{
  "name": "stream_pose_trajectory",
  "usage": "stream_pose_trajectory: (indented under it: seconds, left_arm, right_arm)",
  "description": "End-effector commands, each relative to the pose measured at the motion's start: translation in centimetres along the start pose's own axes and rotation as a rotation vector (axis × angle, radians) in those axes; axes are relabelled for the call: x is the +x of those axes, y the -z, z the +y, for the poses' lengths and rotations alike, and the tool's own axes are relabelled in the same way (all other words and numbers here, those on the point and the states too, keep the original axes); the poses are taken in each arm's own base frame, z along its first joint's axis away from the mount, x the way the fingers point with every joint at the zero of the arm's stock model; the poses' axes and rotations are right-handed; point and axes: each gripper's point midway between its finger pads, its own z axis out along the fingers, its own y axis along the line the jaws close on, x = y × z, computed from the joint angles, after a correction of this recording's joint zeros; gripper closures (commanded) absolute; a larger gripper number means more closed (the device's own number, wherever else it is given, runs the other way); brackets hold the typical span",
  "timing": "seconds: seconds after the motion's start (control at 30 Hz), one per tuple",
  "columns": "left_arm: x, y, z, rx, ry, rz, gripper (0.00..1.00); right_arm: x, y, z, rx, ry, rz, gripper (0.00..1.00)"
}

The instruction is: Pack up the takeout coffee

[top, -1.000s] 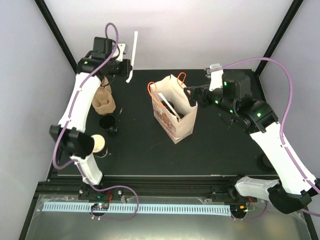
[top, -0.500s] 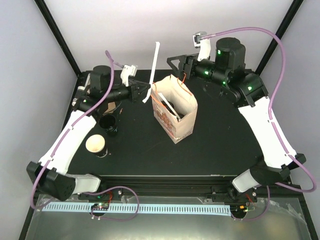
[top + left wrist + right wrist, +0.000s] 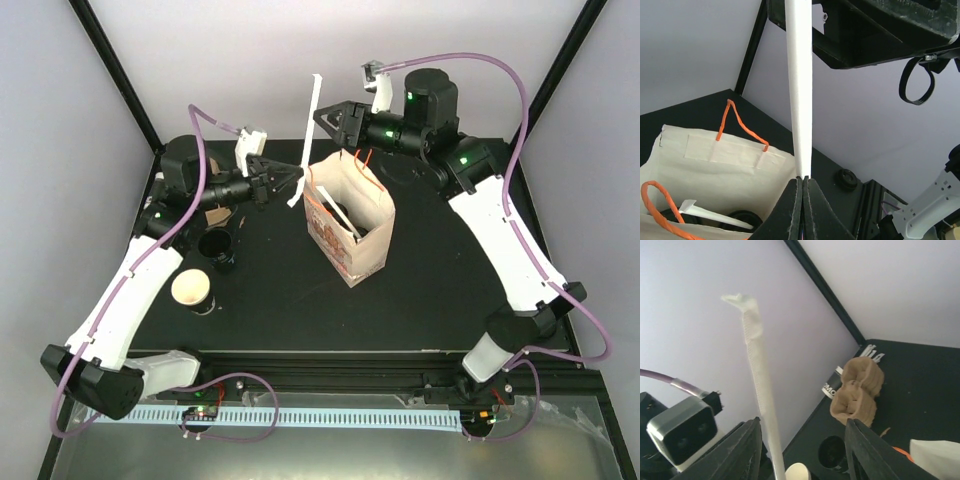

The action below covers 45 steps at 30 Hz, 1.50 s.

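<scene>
Black paper cups stood on the worktop [image 3: 450,290], well apart from the left claw [image 3: 297,182], off to its left and nearer the arm bases. One was a dark-topped cup [image 3: 218,246]. Nearer the bases was an open cup [image 3: 190,287] showing its tan inside. Neither was held. The left claw was pressed together on the lower end of a white paper-wrapped stick [image 3: 799,100], which rose from it. Higher on that stick, the right claw [image 3: 803,432] had its fingers apart, with the stick between them and close against one; contact could not be told. Just right of the left claw stood a paper bag [image 3: 355,235] with orange handles. A brown pulp carrier [image 3: 856,395] lay to the left claw's left, behind the cups.
</scene>
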Motion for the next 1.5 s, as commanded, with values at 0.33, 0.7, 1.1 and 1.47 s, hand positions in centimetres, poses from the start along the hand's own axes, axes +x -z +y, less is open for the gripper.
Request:
stream_pose_trajectory:
  seconds: [0.33,0.7,1.1,1.47]
  left_arm:
    - [0.6,1.1,-2.9,0.066,-0.007,-0.017,0.98]
    - [1.8,0.7,-2.7,0.069,0.011,0.01,0.96]
    - [1.3,3.7,0.6,-0.22,0.038,-0.089,0.08]
    - [2.0,5.7,1.1,-0.306,0.062,-0.101,0.03]
  right_arm:
    - [-0.1,1.0,2.8,-0.181,0.001,-0.04,0.61]
    - [0.1,0.9,3.5,-0.229,0.001,-0.027,0.93]
    - [-2.0,4.0,-0.8,0.136,0.334,-0.166,0.92]
    - [-0.4,5.0,-4.6,0.309,0.573,-0.225,0.86]
